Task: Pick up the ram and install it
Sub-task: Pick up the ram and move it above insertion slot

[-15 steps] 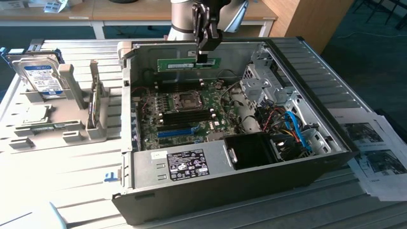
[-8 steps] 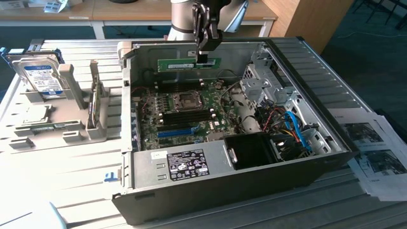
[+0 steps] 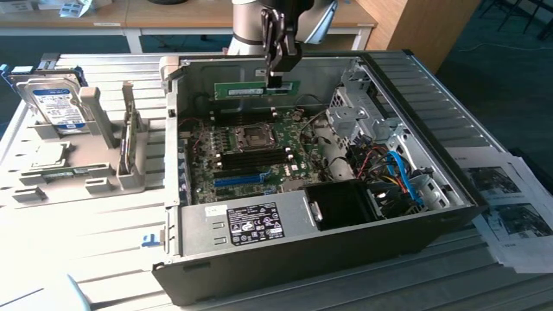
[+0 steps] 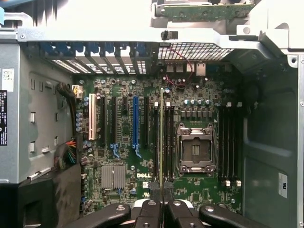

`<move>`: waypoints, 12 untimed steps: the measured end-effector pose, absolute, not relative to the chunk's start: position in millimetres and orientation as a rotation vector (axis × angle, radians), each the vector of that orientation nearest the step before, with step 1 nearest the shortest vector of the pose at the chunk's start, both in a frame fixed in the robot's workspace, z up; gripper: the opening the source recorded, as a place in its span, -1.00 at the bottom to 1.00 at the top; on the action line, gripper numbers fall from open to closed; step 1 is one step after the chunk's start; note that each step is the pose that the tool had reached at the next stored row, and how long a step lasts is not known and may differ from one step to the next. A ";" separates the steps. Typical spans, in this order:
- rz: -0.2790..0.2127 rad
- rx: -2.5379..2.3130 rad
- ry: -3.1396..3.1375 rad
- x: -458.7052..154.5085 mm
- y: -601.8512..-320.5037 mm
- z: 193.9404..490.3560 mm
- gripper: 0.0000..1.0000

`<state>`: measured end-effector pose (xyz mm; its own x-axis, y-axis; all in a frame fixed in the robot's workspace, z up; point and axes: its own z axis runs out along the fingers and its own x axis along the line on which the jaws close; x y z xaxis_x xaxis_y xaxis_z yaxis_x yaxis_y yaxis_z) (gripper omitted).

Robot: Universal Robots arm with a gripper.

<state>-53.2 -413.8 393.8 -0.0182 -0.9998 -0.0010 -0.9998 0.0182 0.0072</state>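
The pincer [image 4: 161, 189] is narrow and clamps the ram [image 4: 161, 137] by one end of its upper edge. In the wrist view the stick is seen edge-on, as a thin line running over the black memory slots [image 4: 170, 137] just beside the empty processor socket [image 4: 195, 153]. I cannot tell which slot it is exactly above.

In the exterior view the pincer [image 3: 276, 83] hangs at the upper centre of the frame. The ram [image 3: 255, 90] is level there and well above the motherboard [image 3: 250, 152], near the far wall of the open computer case [image 3: 449, 194].

To do this step well, I think the stick must stay parallel to the slot and upright. Because the grip is off-centre, the free end may tip, so a slow and straight descent is safer.

Room is good directly over the board. It is tighter toward the exterior view's right, where the metal drive cage [image 3: 354, 107] and the bundle of cables [image 3: 393, 168] stand close. The blue slot [image 3: 239, 179] lies lower in the frame, apart from the memory slots.

Outside the case, at the frame's left, the grey holder [image 3: 103, 165] with a hard drive [image 3: 56, 103] rests on the table [image 3: 103, 227].
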 end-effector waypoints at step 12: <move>-0.009 2.198 -2.239 -53.2 -413.8 391.2 -0.76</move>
